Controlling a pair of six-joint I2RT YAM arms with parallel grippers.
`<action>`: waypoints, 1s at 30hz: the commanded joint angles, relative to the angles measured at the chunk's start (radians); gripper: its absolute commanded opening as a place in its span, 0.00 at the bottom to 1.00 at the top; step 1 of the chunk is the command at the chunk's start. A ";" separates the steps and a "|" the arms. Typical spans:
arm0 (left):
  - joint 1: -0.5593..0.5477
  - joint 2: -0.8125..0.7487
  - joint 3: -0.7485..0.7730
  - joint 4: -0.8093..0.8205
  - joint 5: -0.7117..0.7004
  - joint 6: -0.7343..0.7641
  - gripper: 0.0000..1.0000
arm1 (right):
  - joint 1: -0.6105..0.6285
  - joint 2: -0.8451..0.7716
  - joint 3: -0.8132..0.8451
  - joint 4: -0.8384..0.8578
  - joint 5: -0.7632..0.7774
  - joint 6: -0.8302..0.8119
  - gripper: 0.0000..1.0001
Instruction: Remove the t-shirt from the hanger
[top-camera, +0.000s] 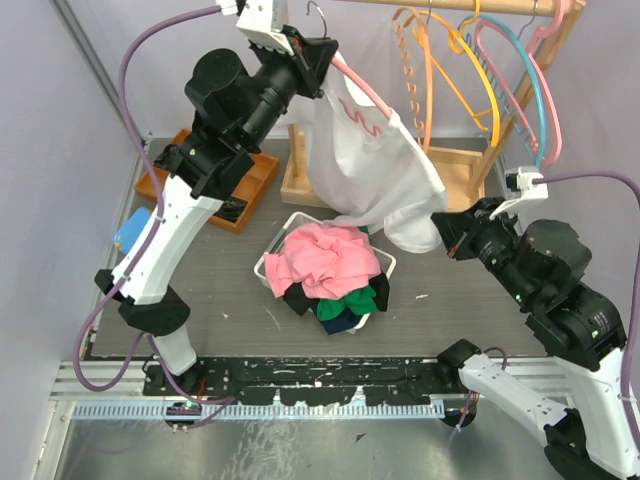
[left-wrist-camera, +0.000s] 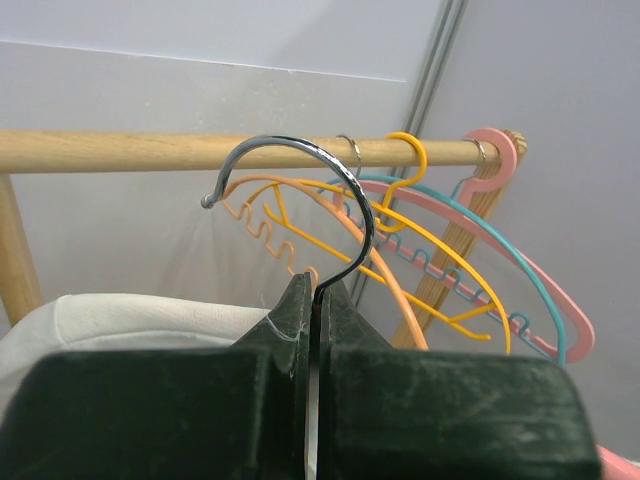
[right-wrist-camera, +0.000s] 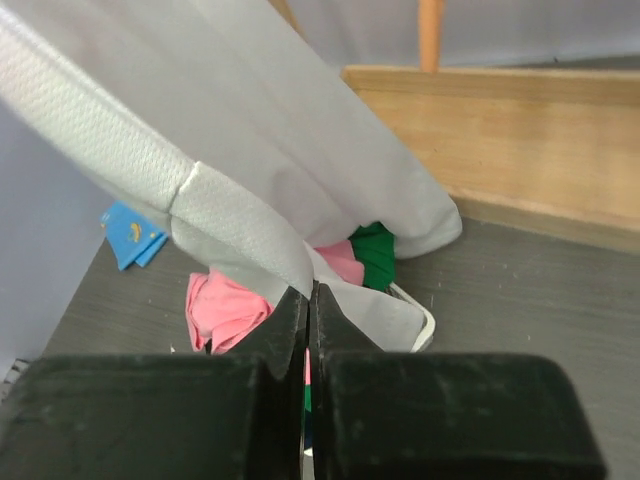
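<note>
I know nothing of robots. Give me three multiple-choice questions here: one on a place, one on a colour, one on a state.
1. The laundry basket stands: A on the table; B on the rail; C on the floor.
2. The t-shirt is: A black; B white; C yellow.
3. The right gripper is: A wide open; B shut empty; C shut on the t-shirt.
Answers: A, it rests on the grey table; B, its cloth is white; C, it pinches the hem.

One white t-shirt (top-camera: 375, 170), one laundry basket (top-camera: 268, 262), and seemingly five hangers (top-camera: 554, 130).
</note>
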 joint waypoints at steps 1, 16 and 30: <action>0.028 -0.036 0.061 0.057 -0.068 -0.068 0.00 | -0.001 -0.014 -0.059 -0.098 0.140 0.170 0.01; 0.085 -0.058 0.101 0.044 -0.098 -0.125 0.00 | -0.001 -0.094 -0.231 -0.125 0.166 0.323 0.01; 0.117 -0.058 0.123 0.035 -0.105 -0.138 0.00 | -0.001 -0.138 -0.337 -0.025 0.134 0.301 0.01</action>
